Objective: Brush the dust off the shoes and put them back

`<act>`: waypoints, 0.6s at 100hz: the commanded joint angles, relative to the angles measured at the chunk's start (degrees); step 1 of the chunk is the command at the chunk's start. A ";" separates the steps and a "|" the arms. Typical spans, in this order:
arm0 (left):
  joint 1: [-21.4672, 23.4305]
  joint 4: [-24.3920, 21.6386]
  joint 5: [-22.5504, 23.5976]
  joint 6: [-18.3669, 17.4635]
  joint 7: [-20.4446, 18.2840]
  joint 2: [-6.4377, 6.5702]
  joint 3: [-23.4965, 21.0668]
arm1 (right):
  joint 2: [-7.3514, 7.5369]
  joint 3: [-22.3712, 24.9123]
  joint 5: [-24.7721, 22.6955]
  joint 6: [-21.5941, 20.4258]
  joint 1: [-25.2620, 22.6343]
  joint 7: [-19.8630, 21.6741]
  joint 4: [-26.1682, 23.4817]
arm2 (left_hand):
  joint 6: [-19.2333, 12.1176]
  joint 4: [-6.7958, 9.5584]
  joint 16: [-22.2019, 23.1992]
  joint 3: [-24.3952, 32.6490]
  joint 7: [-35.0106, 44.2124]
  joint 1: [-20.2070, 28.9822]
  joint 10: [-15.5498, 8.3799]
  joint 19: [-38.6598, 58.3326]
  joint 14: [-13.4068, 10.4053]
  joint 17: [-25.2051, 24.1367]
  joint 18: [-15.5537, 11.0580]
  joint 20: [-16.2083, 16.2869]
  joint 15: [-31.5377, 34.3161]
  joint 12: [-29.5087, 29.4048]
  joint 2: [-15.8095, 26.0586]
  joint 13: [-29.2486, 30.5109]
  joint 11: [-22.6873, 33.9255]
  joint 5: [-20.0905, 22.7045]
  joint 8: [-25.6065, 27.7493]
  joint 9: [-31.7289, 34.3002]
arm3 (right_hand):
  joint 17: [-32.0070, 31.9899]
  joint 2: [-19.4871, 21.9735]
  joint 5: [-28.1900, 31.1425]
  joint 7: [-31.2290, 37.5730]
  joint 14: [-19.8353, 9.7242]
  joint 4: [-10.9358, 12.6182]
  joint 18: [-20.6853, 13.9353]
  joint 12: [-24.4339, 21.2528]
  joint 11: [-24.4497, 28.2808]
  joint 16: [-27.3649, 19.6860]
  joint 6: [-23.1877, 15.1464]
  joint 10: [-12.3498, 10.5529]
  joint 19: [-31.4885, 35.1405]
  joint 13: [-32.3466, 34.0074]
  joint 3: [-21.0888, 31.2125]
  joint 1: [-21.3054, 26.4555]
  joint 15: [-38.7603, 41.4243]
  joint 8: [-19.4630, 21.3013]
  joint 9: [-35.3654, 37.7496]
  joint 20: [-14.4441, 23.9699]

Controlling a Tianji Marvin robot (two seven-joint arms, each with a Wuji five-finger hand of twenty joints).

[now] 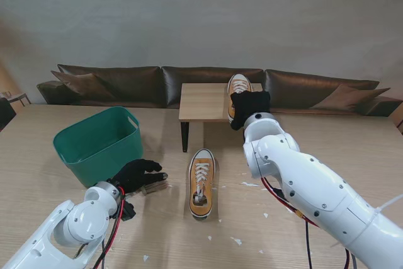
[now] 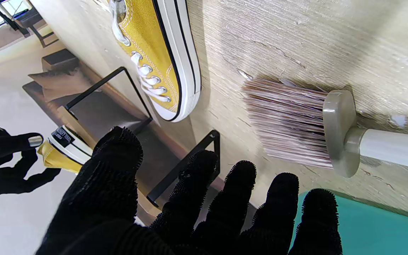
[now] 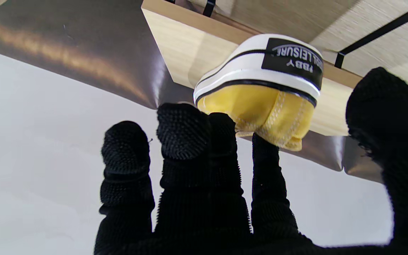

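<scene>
One yellow sneaker (image 1: 201, 182) lies on the table, toe away from me, between my arms. The other yellow sneaker (image 1: 238, 85) rests on the small wooden stand (image 1: 201, 102). My right hand (image 1: 250, 108) is at that shoe's heel (image 3: 260, 88); its fingertips (image 3: 182, 131) touch the heel collar, the thumb stands apart, and it is only partly open. A brush (image 1: 154, 187) with a white handle (image 2: 391, 148) lies flat on the table to the left of the near sneaker (image 2: 161, 60). My left hand (image 1: 135, 173) hovers over it, fingers (image 2: 239, 184) spread, holding nothing.
A green basket (image 1: 94, 143) stands at the left, just beyond my left hand. Small white scraps (image 1: 236, 240) lie scattered on the table near me. A dark sofa (image 1: 126, 83) runs behind the table. The stand has thin black legs (image 1: 184, 135).
</scene>
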 commanded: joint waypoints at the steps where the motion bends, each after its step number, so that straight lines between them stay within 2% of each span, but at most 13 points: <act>1: -0.01 0.05 -0.27 0.23 -1.16 -0.11 0.04 | -0.46 -0.65 0.49 0.23 0.75 0.91 1.27 | 0.53 2.36 0.76 -1.88 0.29 0.59 0.86 -0.20 1.11 -0.01 0.36 0.95 0.02 0.43 2.20 1.31 0.17 0.75 0.14 0.46 | 3.95 -2.35 0.17 0.02 -0.61 -0.13 -0.89 1.20 1.23 0.84 0.01 -0.52 2.77 0.68 1.98 -0.66 1.43 1.25 -1.84 -0.20; 14: -0.20 0.16 -0.43 0.45 -1.49 -0.06 0.17 | -0.68 -3.66 2.35 1.52 3.00 0.04 4.27 | 0.51 2.37 0.75 -1.92 0.31 0.62 0.83 -0.26 1.06 -0.15 0.32 0.94 -0.02 0.43 2.26 1.22 0.15 0.79 0.15 0.38 | 4.04 -2.39 2.11 1.66 -1.02 -0.12 -1.08 1.66 1.81 0.85 0.42 -0.54 2.87 0.96 2.53 -0.44 1.97 2.09 -1.71 -0.31; 21: -0.22 0.15 -0.51 0.53 -1.59 -0.05 0.18 | -0.77 -4.90 2.97 1.49 3.83 -0.72 5.72 | 0.56 2.38 0.76 -1.95 0.28 0.63 0.85 -0.25 1.10 -0.13 0.29 0.95 -0.01 0.45 2.32 1.25 0.19 0.74 0.14 0.47 | 4.04 -3.07 3.90 4.52 -1.00 -0.21 -1.14 1.88 1.97 0.69 0.98 -0.56 2.97 0.99 3.29 0.08 2.24 3.99 -1.50 -0.48; 45: -0.31 0.27 -0.46 0.50 -1.68 -0.03 0.19 | -1.08 -8.56 4.70 1.20 5.57 -2.78 9.35 | 0.54 2.39 0.77 -2.07 0.27 0.69 0.89 -0.23 1.05 -0.10 0.34 0.97 0.00 0.44 2.31 1.24 0.16 0.73 0.15 0.40 | 5.02 -5.53 9.98 15.23 -2.49 -0.80 -2.10 1.91 2.51 0.48 1.82 -0.80 3.71 1.71 6.70 1.35 3.49 11.90 -1.40 -0.96; 60: -0.29 0.27 -0.51 0.58 -1.64 -0.04 0.20 | -1.63 -11.40 5.70 1.46 6.93 -5.14 11.84 | 0.68 2.40 0.77 -2.12 0.29 0.70 1.00 -0.23 1.06 -0.12 0.31 0.99 -0.01 0.44 2.49 1.23 0.15 0.81 0.15 0.36 | 6.34 -7.08 13.58 24.41 -3.29 -1.05 -2.60 1.80 3.68 0.30 2.05 -1.71 4.59 3.42 9.15 3.05 4.74 17.98 0.50 -1.36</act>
